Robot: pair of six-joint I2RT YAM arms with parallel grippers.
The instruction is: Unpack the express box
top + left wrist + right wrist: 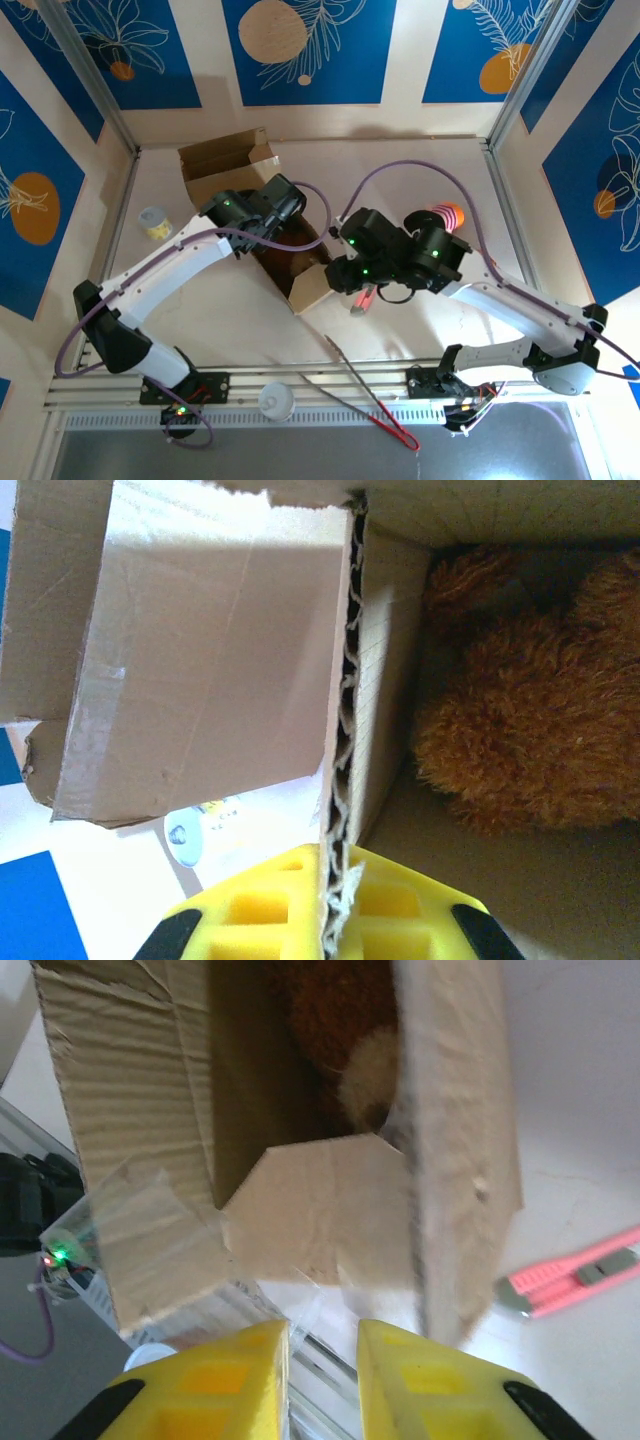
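Observation:
The brown cardboard express box [312,288] lies open in the middle of the table, its flaps spread. Inside it rests a brown plush toy [540,730], also visible deep in the box as fuzzy fur [340,1020]. My left gripper [338,900] is shut on the corrugated edge of the box's side wall [345,730]; from above it sits at the box's far rim [292,218]. At the box's near end hangs my right gripper [342,270]. Its yellow fingers stand apart [323,1360] just below the inner end flap [320,1210], holding nothing.
A pink utility knife [363,300] lies right of the box. Metal tongs with red tips [365,395] and a white cup [277,402] sit near the front rail. A small yellow-and-white container [155,222] stands at the left, a black object with an orange striped part [450,215] at the right.

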